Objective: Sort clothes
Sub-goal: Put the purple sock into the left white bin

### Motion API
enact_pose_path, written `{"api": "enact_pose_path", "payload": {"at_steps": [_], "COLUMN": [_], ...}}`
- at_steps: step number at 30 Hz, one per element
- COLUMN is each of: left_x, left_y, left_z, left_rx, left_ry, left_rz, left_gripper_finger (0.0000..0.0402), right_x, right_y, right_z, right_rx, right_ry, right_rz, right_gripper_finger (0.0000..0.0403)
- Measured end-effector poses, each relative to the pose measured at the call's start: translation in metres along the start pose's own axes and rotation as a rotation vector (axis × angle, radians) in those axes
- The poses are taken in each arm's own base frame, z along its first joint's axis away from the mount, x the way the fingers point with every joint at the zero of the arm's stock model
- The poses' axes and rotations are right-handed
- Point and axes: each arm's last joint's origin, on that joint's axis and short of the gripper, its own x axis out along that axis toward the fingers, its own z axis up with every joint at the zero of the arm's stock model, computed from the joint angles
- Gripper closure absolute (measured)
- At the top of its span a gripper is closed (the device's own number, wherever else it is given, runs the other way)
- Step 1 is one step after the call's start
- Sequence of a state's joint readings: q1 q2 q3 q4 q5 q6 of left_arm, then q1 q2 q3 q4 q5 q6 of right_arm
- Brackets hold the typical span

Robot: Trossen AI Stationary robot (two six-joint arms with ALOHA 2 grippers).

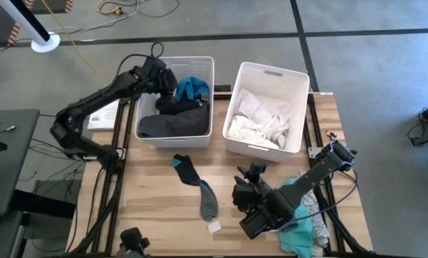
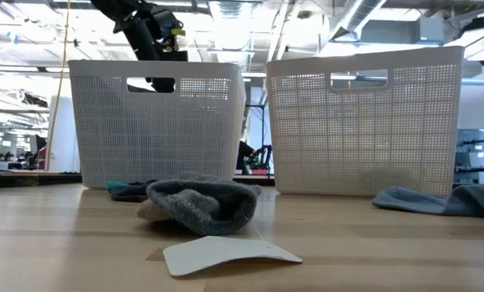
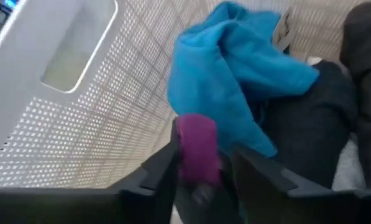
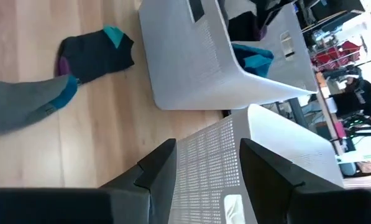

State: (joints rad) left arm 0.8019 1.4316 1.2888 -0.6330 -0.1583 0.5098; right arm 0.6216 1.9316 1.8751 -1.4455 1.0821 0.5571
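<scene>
Magenta cloth point(image 3: 196, 149) between left hand point(image 3: 201, 158) fingers.

Grey concrete floor point(image 1: 371, 14), yellow cable point(image 1: 113, 10), ceiling pipes point(image 2: 355, 12)

dark/blue clothes point(image 1: 176, 115): left bin | whites point(image 1: 264, 118): right bin | sock point(image 1: 199, 186): table

Magenta item point(image 3: 196, 149) between left gripper point(image 3: 201, 163) fingers — blurred, identity unclear; teal garment point(image 1: 305, 228) cut by frame edge — partly under right arm.
</scene>
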Motion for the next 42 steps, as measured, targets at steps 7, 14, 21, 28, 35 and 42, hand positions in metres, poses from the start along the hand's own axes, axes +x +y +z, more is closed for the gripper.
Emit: {"api": "enact_pose_path", "payload": {"at_steps": [7, 14, 21, 28, 35, 42], "left_x": [-0.031, -0.065, -0.090, -0.101, -0.105, -0.110], "left_y": [0.004, 0.004, -0.006, -0.020, -0.032, -0.042], "left_z": [0.001, 0.000, -0.001, -0.001, 0.002, 0.006], "left_rx": [-0.032, -0.076, -0.060, -0.027, -0.005, 0.025], "left_ry": [-0.091, -0.209, -0.263, -0.262, -0.275, -0.299], "left_rz": [0.005, -0.026, -0.069, -0.123, -0.166, -0.196], "left_gripper_finger": [0.0201, 0.0196, 0.0196, 0.0196, 0.0196, 0.0196], "right_x": [0.014, 0.043, 0.102, 0.160, 0.192, 0.224], "right_y": [0.000, 0.004, 0.019, 0.030, 0.056, 0.096], "right_z": [0.010, 0.039, 0.039, 0.018, 0.009, 0.003], "right_rx": [0.037, 0.033, 0.076, 0.211, 0.252, 0.238], "right_ry": [0.035, -0.047, -0.151, -0.208, -0.239, -0.192], "right_rz": [0.105, 0.448, 0.631, 0.717, 0.768, 0.790], "right_gripper_finger": [0.0211, 0.0211, 0.0202, 0.0195, 0.0195, 0.0195]}}
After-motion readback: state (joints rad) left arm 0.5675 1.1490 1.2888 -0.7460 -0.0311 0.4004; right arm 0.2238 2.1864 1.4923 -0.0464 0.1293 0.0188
